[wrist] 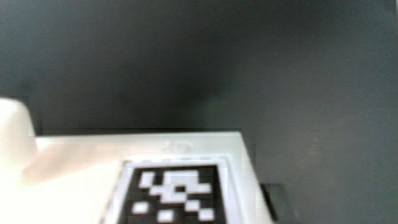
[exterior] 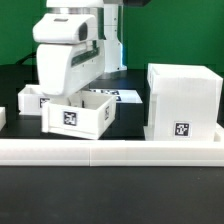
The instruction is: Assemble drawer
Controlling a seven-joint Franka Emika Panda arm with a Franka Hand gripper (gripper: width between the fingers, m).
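Observation:
A small white tray (exterior: 80, 116) with a black-and-white tag on its front stands near the middle, just behind the rail. My gripper (exterior: 62, 103) comes down on the wall of that tray at the exterior view's left and looks shut on it. In the wrist view the tray's tagged face (wrist: 178, 192) fills the foot of the picture. One dark fingertip (wrist: 270, 196) sits right beside its edge, and the other is hidden. The large boxy casing (exterior: 182, 97) stands at the exterior view's right. A second small tray (exterior: 30, 98) stands behind, at the left.
A long low white rail (exterior: 110, 151) runs across the front. The marker board (exterior: 122, 95) lies flat behind the trays. A white part (exterior: 3, 118) shows at the far left edge. Dark tabletop (wrist: 214, 70) lies beyond the tray.

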